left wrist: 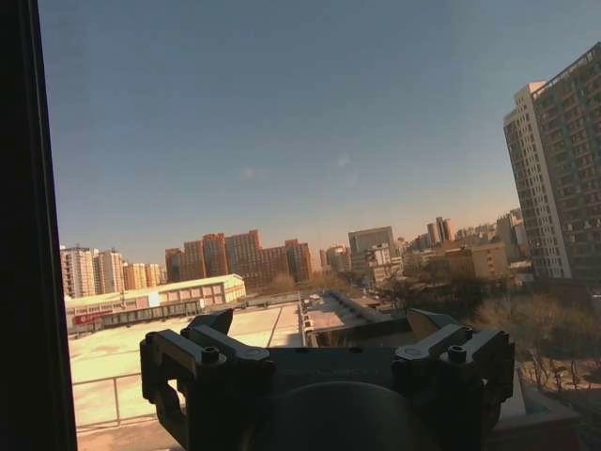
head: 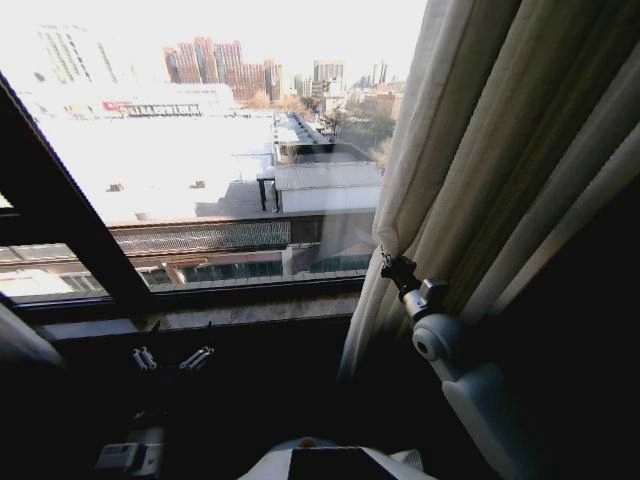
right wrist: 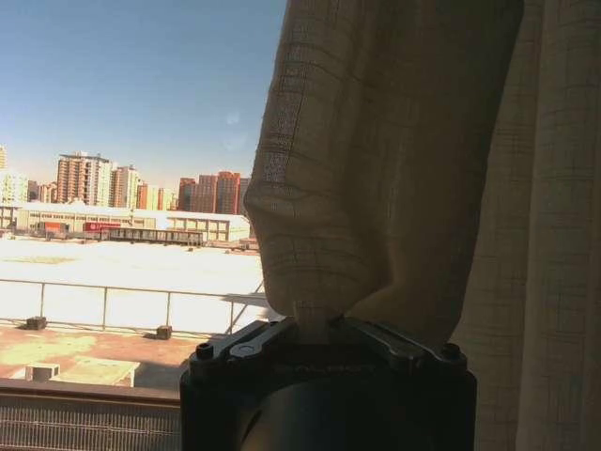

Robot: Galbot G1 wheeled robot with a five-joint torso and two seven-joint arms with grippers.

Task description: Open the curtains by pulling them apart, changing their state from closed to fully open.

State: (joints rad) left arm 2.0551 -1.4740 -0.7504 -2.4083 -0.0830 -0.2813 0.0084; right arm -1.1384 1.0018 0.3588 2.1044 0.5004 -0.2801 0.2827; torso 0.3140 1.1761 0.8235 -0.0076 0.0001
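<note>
Where my right gripper (head: 390,268) meets the fabric, its fingers are pressed together on a bunched fold of the right curtain (head: 500,150), pinching the cloth at the panel's inner edge. Through the right wrist camera I see the same grip (right wrist: 315,324) close up: the weave gathers into a tight neck just above the jaws and balloons out above them, the rest of the curtain (right wrist: 423,169) hanging in broad pleats beside it. The right arm (head: 455,360) reaches up from the lower right of the head view, its pale wrist housing just below the gripper.

My left gripper (left wrist: 324,334) is spread wide, nothing between its fingers, with open sky and the city skyline straight ahead of it. In the head view I make it out low in the shadow under the sill (head: 170,358), well apart from the right gripper.

The right panel is drawn over to the right side of the window, covering that part of the glass. The middle and left of the pane are bare, with rooftops and tower blocks in plain sight. A black window frame bar (head: 70,215) slants across the left side, and the dark sill (head: 250,310) runs along the bottom of the glass.
</note>
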